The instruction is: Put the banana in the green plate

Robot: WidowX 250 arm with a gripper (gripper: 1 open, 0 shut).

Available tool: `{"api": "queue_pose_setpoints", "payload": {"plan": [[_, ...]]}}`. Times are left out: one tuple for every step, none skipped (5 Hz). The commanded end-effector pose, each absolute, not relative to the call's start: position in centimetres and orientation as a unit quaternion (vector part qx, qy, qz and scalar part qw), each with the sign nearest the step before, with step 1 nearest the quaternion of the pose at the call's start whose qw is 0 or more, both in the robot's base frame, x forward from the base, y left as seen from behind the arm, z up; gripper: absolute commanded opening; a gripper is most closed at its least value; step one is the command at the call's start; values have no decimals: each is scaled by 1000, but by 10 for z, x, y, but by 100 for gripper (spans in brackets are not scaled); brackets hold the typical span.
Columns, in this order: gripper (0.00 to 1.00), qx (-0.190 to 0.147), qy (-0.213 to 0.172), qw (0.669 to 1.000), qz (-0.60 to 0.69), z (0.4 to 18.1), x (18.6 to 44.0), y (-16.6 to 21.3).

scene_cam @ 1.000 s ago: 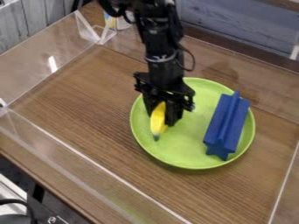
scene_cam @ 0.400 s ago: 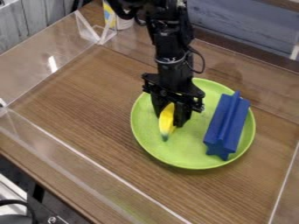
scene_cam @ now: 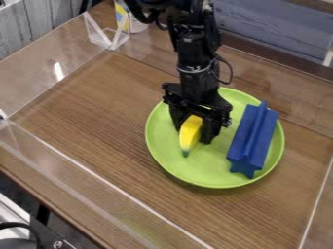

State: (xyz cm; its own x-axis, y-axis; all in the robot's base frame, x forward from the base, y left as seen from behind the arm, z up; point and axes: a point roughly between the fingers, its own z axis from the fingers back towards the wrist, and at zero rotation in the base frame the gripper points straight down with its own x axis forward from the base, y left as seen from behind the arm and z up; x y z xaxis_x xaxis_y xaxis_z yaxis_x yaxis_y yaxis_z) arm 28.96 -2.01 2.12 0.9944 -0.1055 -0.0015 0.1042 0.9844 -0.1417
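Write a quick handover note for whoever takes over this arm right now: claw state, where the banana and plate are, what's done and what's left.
Claw: pointing straight down over the plate, jaws spread on either side of the banana's upper end.
Banana: lying inside the green plate, left of centre, greenish tip toward the camera.
Blue ridged block: on the plate's right side.
Done: banana is in the plate.
Left: lift the claw clear and check that the banana stays put.
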Motion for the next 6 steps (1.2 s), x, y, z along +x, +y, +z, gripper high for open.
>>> {"api": "queue_pose_setpoints", "payload": {"plan": [[100, -71, 2, 996, -54, 26, 290, -21], [100, -71, 2, 996, -51, 32, 289, -20], [100, -71, 1, 996, -48, 39, 288, -18], [100, -71, -1, 997, -44, 47, 287, -16], [100, -71, -6, 997, -40, 57, 287, -13], [100, -69, -26, 997, -32, 82, 287, -8]]}}
